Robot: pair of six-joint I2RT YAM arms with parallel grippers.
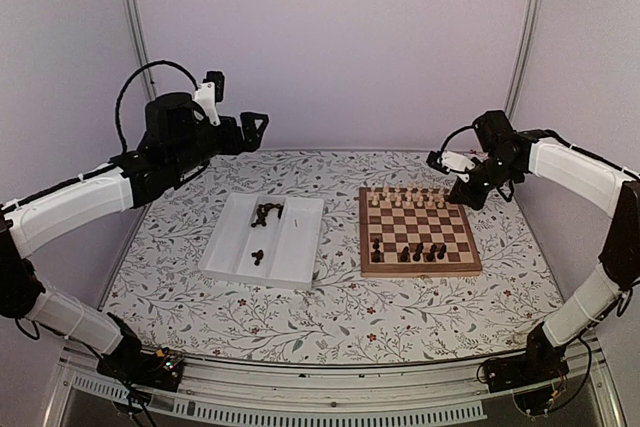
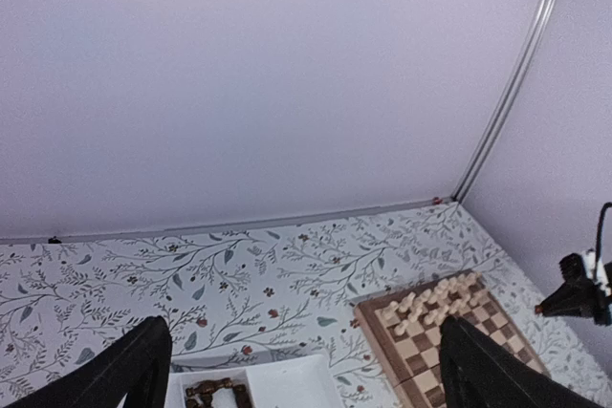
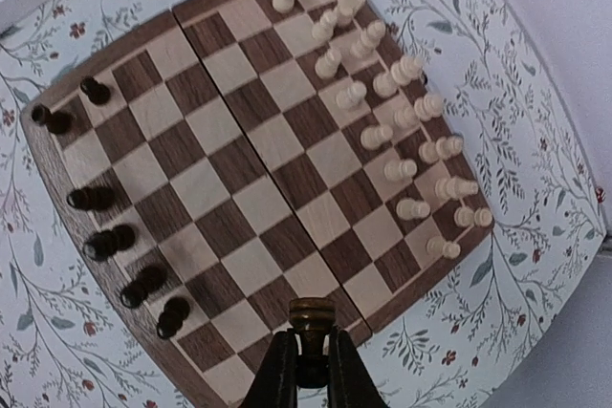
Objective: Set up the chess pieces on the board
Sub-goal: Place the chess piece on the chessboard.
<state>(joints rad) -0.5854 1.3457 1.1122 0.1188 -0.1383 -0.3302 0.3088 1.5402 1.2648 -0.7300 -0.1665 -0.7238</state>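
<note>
Enclosure with plain lilac walls point(image 1: 330, 47); the desk point(image 1: 330, 317) is covered by a floral cloth.

Top view: the board point(image 1: 418, 232) sits right of centre, with the white tray point(image 1: 300, 247) to its left, apart from it. Pale pieces point(image 1: 408, 197) fill the board's two far rows. Roughly six dark chess pieces point(image 1: 418, 251) stand along the near edge row, with gaps between them. The row in front of them is bare but for one dark piece at its left end. More dark figures lie in the tray: a cluster in its far part and a couple nearer. The left fingers point(image 1: 256, 125) are raised high, beyond the tray's far left corner. The right fingers point(image 1: 437, 159) are up near the board's far right corner.

Left wrist view: the fingers are spread wide with nothing between them, aimed at the back wall. The tray and its dark cluster are just at the bottom edge.

Right wrist view: the fingers are clenched on one dark chess piece point(image 3: 311, 317), held upright above the board's edge.

Judgement: the pale side looks complete and the dark side is well under half done. The held piece needs a square, and the tray stock is yet to be carried over.
</note>
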